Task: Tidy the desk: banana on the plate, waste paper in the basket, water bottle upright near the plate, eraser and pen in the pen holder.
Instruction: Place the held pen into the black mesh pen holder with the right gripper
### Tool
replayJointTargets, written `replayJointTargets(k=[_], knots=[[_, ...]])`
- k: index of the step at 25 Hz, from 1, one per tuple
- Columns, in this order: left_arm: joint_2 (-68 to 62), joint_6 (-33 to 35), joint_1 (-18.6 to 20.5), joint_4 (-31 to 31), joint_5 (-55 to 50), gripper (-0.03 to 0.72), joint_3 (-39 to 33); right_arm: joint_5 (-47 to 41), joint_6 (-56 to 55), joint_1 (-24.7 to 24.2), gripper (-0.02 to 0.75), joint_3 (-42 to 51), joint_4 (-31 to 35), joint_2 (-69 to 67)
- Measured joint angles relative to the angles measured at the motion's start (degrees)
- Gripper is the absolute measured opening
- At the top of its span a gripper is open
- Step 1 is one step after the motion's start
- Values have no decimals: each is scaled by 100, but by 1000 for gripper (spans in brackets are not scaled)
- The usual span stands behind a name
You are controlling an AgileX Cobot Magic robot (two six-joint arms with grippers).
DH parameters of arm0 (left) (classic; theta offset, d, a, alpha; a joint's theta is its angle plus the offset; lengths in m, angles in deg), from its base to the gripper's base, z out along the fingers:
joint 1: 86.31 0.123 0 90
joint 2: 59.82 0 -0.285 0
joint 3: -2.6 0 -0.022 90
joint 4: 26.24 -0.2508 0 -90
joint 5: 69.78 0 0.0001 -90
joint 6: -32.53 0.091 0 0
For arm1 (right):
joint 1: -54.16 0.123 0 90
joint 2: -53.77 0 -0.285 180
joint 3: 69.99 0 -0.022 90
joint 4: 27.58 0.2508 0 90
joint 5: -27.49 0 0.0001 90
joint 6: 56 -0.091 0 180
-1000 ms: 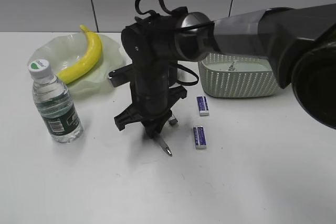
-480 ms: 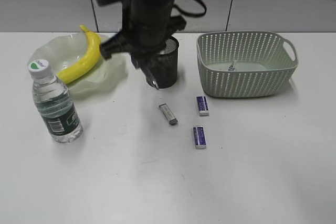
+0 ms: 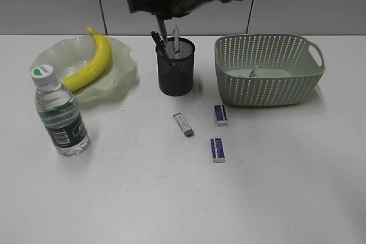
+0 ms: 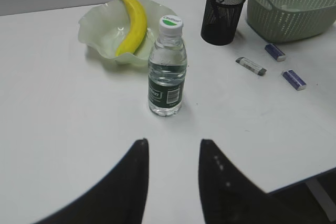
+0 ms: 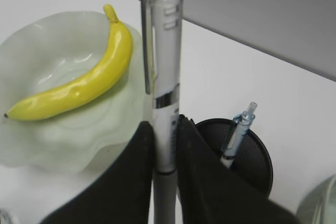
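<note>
Three erasers: lying loose on the desk in front of the holder and basket; details below.
Desk: white, flat, carrying every item listed.
Basket: green, perforated, right rear of desk; a small scrap lies on its floor, too small to identify.
Plate: pale green, wavy rim, left rear.
Banana: lying in the plate, one tip over the rear rim.
Bottle: upright, cap on, just in front of the plate, apart from it.
Right gripper: raised above the holder, fingers pinching a clear pen that stands vertical, tip pointing down toward the holder.
Left gripper: high over the near desk edge, fingers spread, nothing between them, bottle well ahead of it.
Holder: black mesh, between plate and basket; a dark pen and a blue-tipped pen stand inside.
Grey eraser: on the desk, in front of the holder.
Blue erasers: one near the basket's front wall, one nearer the camera.
</note>
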Motion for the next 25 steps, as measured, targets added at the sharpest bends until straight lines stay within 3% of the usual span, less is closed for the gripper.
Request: replayJointTargets(k=[4, 7, 20, 25], knots=[[0, 0, 0, 0, 0, 246, 0, 1816, -110, -359, 111, 850, -18, 0], [0, 0, 0, 0, 0, 246, 0, 2690, -110, -568, 111, 1177, -53, -37], [0, 0, 0, -10, 2, 246, 0, 3016, 273, -661, 115, 1233, -53, -738], [0, 0, 0, -10, 2, 246, 0, 3027, 297, -679, 213, 1239, -41, -849]])
